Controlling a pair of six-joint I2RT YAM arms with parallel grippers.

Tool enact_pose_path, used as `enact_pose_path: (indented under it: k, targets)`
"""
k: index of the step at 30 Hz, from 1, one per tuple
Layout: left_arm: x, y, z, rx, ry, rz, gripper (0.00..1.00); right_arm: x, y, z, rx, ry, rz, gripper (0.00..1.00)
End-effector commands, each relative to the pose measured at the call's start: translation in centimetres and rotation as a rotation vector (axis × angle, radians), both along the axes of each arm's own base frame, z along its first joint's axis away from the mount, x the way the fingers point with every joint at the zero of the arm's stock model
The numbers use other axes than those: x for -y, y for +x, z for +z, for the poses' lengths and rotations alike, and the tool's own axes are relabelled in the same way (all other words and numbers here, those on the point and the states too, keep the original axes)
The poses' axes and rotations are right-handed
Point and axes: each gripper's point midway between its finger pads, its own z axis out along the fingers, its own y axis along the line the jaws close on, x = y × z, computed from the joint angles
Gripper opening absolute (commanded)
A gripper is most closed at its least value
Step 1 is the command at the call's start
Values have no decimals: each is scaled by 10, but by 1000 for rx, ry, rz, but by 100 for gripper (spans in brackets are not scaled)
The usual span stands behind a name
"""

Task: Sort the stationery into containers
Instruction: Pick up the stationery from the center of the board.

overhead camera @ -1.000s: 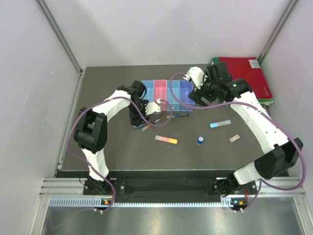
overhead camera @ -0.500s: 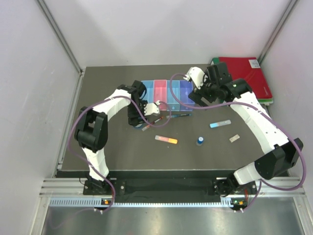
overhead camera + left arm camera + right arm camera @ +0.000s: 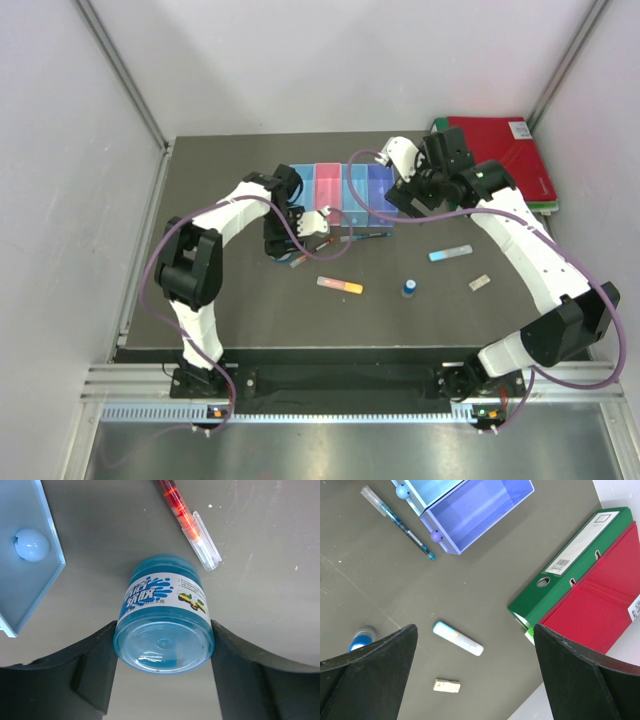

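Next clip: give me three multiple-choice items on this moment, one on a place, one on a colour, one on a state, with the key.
1. The light blue bar lies:
A) in the purple bin
B) on the bare table
C) in the pink bin

2. The binder beside the red binder is:
A) green
B) yellow
C) black

3. The left gripper is:
A) open over nothing
B) shut on a pen
C) shut on the blue jar

Key:
1 B, the bar rests on the grey table surface in the right wrist view.
2 A, the green binder lies right against the red one.
3 C, the left wrist view shows a finger pressed against each side of the jar.
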Motion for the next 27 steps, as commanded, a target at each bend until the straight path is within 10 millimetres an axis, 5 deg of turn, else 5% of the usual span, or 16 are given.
enact_pose_path:
  k: [1, 2, 6, 9, 14, 27]
  targets:
    - [6, -1, 3, -16, -13, -15, 65, -5, -3, 20, 60, 43, 8, 100]
    - [6, -2, 3, -17, -10, -13, 48, -5, -3, 20, 62, 43, 8, 100]
    - [4, -4, 3, -21, -3, -4, 17, -4, -5, 20, 61, 45, 7, 100]
    - [4, -3, 11, -10, -10, 9, 7, -3, -7, 20, 60, 46, 9, 100]
    - [6, -2, 48, 47, -44, 49, 6, -6, -16, 28, 62, 87, 20, 100]
    - [21, -7, 187, 406, -285, 129, 0, -30, -52, 63, 23, 392, 50, 100]
